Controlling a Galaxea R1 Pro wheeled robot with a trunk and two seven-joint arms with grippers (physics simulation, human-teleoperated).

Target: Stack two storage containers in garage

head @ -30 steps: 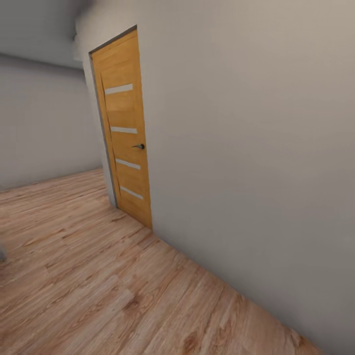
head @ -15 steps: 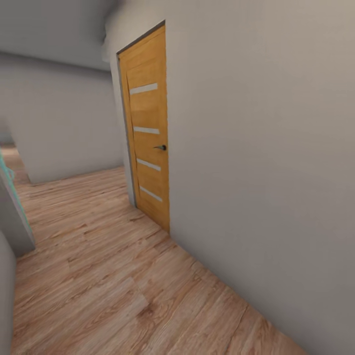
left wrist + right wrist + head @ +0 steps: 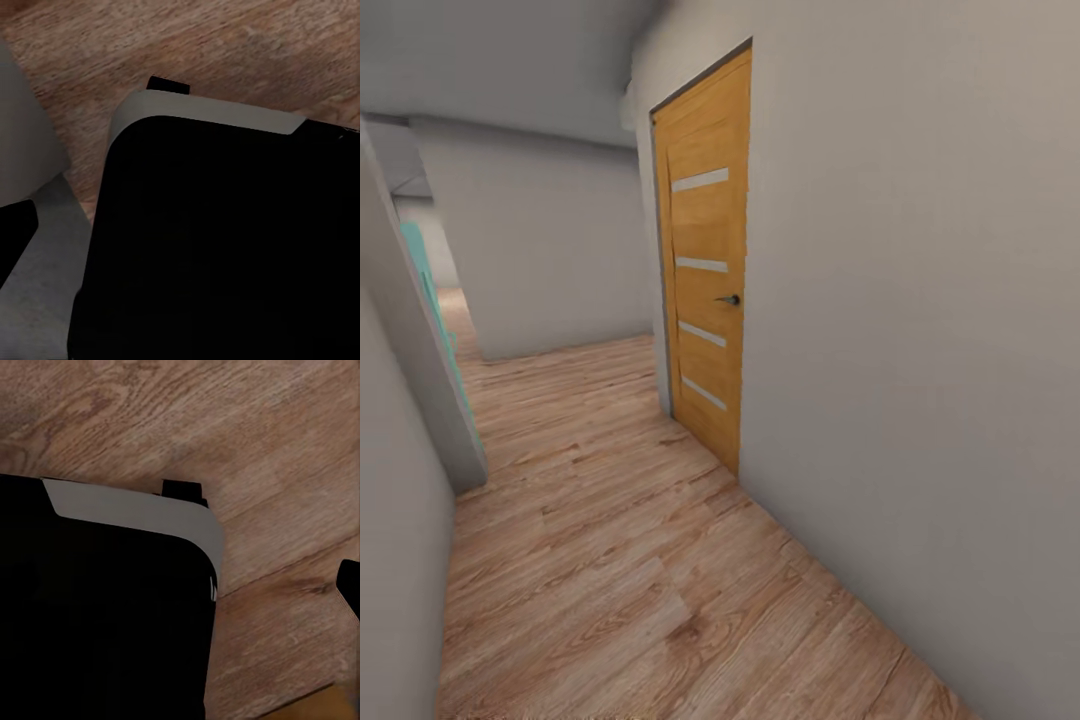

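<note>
Head view: the robot stands in a corridor on a wood plank floor, with a closed orange door at about 12 o'clock in the grey wall running along the right. A second wall edge crowds in at 9 o'clock, and a teal strip shows behind it. The open lane runs toward 11 o'clock, so I judge that driving centred between both walls is the safe course (the corner at left looks tight). Neither storage container is visible here.

Left wrist view: the robot's dark base over planks; I cannot tell whether the fingers are open or closed.

Right wrist view: the same dark body, floor beyond; finger state cannot be told.
</note>
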